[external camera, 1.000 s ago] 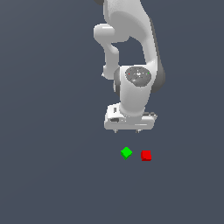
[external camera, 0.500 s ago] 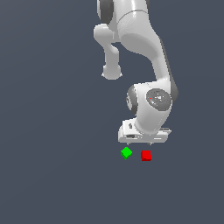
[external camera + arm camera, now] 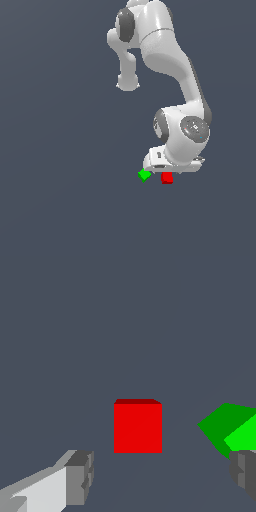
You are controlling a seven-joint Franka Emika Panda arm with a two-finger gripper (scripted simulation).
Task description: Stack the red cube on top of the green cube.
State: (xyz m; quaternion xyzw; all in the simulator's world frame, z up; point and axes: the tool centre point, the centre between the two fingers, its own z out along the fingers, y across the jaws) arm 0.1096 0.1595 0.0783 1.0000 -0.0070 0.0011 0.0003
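1. The red cube [image 3: 137,426] sits on the floor, square-on to the wrist camera and apart from both fingertips. In the exterior view the red cube [image 3: 167,178] shows just under the hand, partly covered by it.

2. The green cube [image 3: 231,428] lies just beside the red one, with a gap between them, turned corner-on. In the exterior view the green cube [image 3: 144,175] is on the exterior view's left of the red one.

3. The gripper [image 3: 162,476] is spread wide and holds nothing. One finger [image 3: 79,477] shows on one side of the red cube, the other finger [image 3: 244,471] on the far side, and that second one overlaps the green cube in the wrist picture.

4. The gripper [image 3: 172,167] hangs low over the red cube at the end of the arm [image 3: 170,65]. By the look of it, the step in hand is the descent to grasp, and nothing is stacked yet.

5. Main risk: the finger near the green cube may land on it or knock it aside, because the two cubes stand so close and the opening is so wide.

6. Second risk: the red cube does not look centred between the fingers, so closing could shove it sideways toward the green cube before both pads bite.

7. Third risk: a shallow grip on so small a cube could let it twist or drop during the lift.
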